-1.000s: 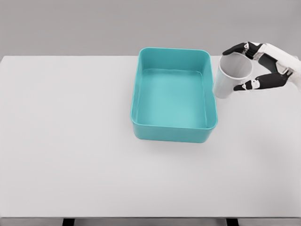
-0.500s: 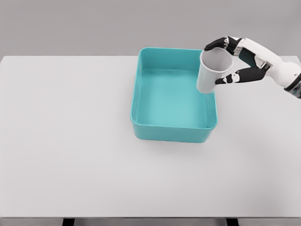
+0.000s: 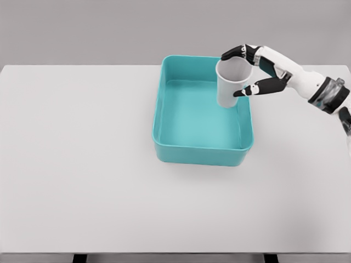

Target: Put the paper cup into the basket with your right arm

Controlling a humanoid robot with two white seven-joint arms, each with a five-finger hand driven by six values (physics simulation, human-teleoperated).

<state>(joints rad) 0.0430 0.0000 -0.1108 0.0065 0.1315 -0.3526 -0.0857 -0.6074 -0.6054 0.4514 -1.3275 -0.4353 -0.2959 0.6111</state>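
The robot's white right hand [image 3: 253, 70] grips a white paper cup [image 3: 231, 82] near its rim, dark fingers [image 3: 236, 52] wrapped around it, holding it upright above the far right corner of the teal rectangular plastic basket [image 3: 193, 153] on the white table [image 3: 77, 164].

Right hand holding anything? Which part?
Yes: the right hand holds the paper cup near its rim, fingers on the far side, thumb on the near side, above the basket.
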